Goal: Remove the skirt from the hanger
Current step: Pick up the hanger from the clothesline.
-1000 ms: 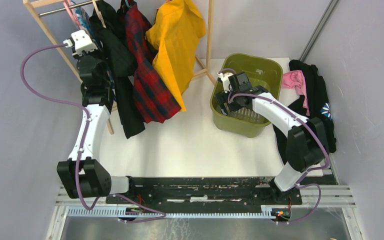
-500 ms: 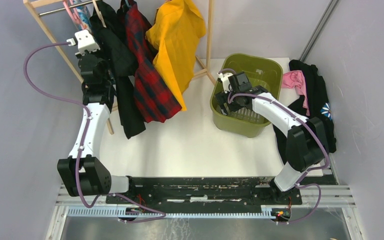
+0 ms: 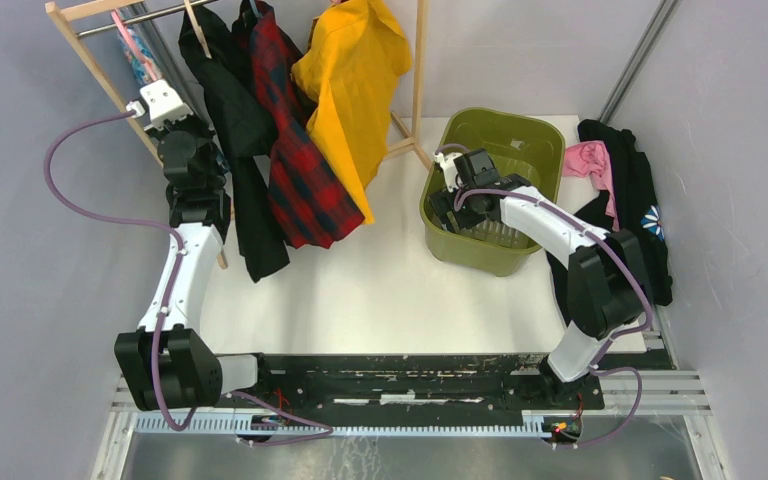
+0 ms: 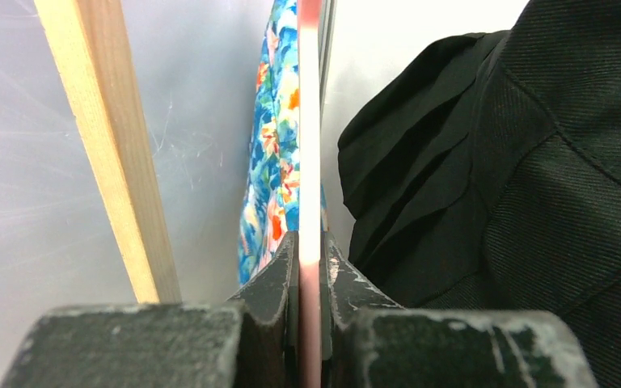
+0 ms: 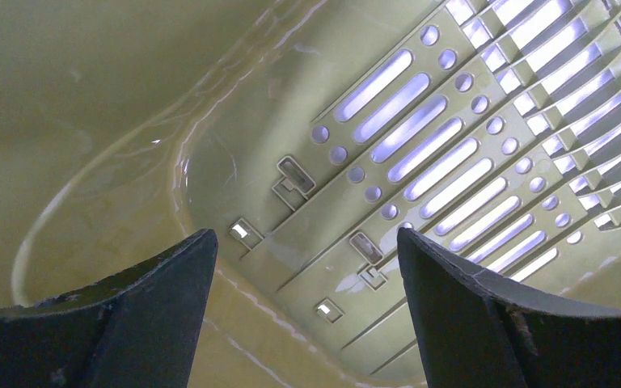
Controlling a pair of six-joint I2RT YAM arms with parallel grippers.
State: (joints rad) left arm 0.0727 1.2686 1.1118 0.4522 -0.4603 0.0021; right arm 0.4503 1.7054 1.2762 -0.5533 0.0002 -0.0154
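The left end effector (image 4: 310,267) is clamped on the pink hanger (image 4: 310,121), which carries the floral skirt (image 4: 275,162) at the rack's left end. The skirt hangs between the wooden rack post (image 4: 109,145) and a black garment (image 4: 493,178) crowding its right side. Further along the rack hang a red plaid garment (image 3: 295,170) and a yellow one (image 3: 355,70). The right end effector (image 5: 305,241) is spread apart inside the green basket (image 3: 460,245) on the counter (image 3: 360,290).
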